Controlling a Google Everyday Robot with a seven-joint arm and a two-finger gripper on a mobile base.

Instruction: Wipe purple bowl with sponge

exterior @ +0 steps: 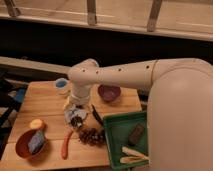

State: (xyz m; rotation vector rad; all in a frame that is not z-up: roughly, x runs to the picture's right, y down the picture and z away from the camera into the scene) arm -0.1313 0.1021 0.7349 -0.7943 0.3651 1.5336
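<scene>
The purple bowl [109,93] sits at the back right of the wooden table [47,107]. The blue-grey sponge [36,142] lies inside the orange-red bowl [24,145] at the front left corner. My white arm reaches in from the right and bends down over the table's middle. Its gripper [75,114] hangs there, open with nothing in it. It is left of and nearer than the purple bowl, and well right of the sponge.
A blue-and-white cup [61,85] stands at the back, behind the arm. A bunch of dark grapes, a red-orange stick-shaped thing [65,145] and a yellow fruit [36,124] lie near the front. A green tray [116,137] at the right holds a brown block [135,132].
</scene>
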